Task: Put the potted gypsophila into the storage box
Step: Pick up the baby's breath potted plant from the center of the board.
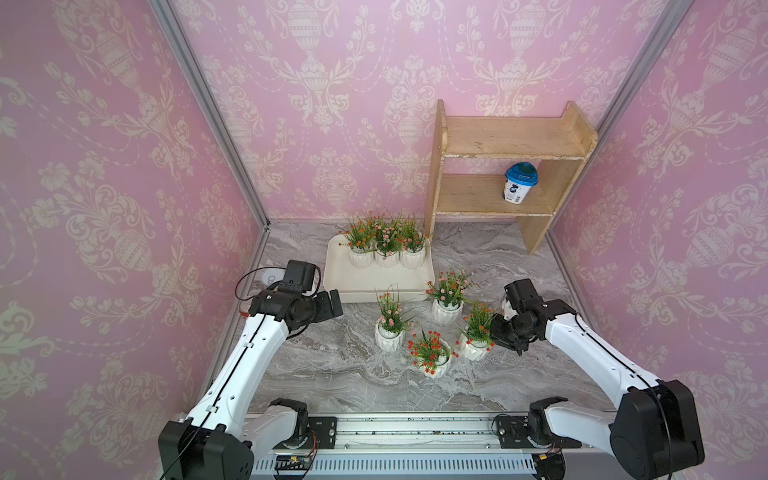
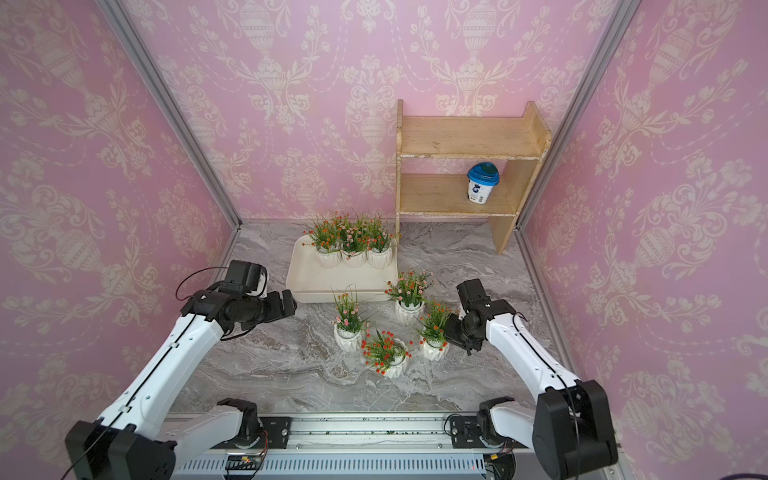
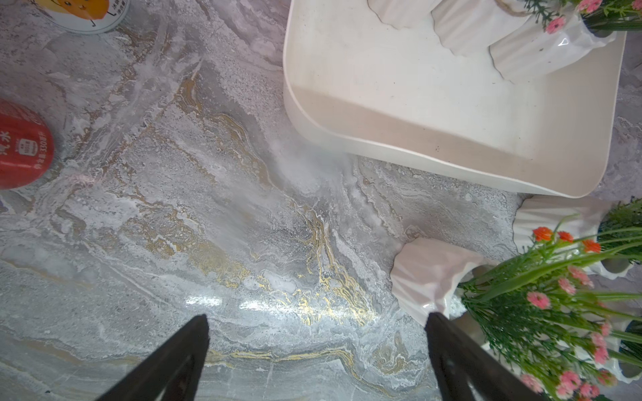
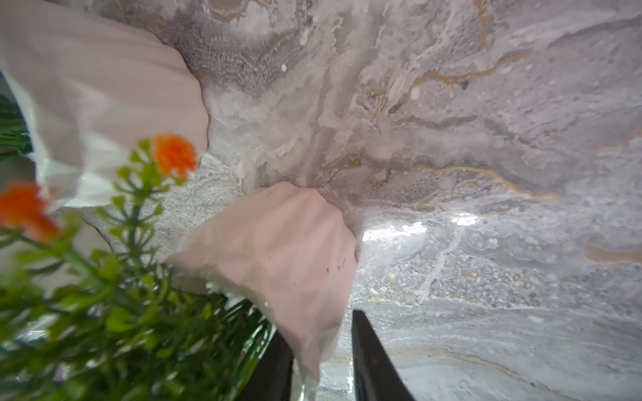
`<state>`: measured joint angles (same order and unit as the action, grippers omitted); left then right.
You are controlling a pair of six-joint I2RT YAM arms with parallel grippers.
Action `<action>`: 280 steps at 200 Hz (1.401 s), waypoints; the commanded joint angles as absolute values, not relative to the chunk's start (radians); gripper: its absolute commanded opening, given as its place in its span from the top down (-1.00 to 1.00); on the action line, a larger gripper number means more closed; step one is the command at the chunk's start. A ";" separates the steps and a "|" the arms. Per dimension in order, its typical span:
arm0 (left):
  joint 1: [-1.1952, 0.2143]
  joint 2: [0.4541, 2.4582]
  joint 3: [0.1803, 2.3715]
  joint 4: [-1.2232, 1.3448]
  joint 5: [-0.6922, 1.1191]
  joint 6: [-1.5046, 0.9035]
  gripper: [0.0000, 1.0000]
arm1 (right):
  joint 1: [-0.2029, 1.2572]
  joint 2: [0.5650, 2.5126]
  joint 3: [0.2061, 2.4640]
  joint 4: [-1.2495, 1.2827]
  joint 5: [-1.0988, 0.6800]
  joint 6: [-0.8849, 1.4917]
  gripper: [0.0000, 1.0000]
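**Potted gypsophila transfer: three of seven stowed, a fourth under the tool.**

Three small white ribbed pots of green artificial sprigs [image 1: 386, 257] stand in a row at the far wall of the shallow cream-white plastic storage box [image 1: 374, 296]. Four like pots [image 1: 389, 338] stand on the grey marbled tabletop [image 1: 332, 374] just before it (so, by judgement, under half is done). The right gripper [image 4: 318, 326] stands narrow, jaws either side of the wall of the orange-flowered pot [image 1: 473, 351], which rests on the table. Whether they pinch it cannot be told, and sprigs hide the tips in both top views. The left gripper [image 3: 319, 347] hangs wide and empty beside the box's near corner. A red printed can [image 3: 21, 145] and a white round container [image 3: 87, 17] are cut off in the left wrist view.
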<state>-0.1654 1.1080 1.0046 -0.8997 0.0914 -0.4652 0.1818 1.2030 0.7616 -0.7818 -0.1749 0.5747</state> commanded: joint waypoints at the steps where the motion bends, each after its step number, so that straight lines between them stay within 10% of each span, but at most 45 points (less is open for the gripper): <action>1: -0.157 1.112 0.990 -0.924 0.093 -0.485 -0.98 | 0.187 1.217 0.755 -0.784 -0.129 0.580 0.49; 76: -0.157 1.112 0.971 -0.911 0.101 -0.492 -0.99 | 0.192 1.210 0.774 -0.804 -0.120 0.566 1.00; 280: -0.156 1.112 0.993 -0.935 0.106 -0.474 -0.98 | 0.341 1.304 1.461 -1.096 -0.039 0.517 1.00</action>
<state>-0.1654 1.1145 0.9825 -0.8997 0.0963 -0.4725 0.2901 1.2659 1.3224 -1.0851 -0.0513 0.4984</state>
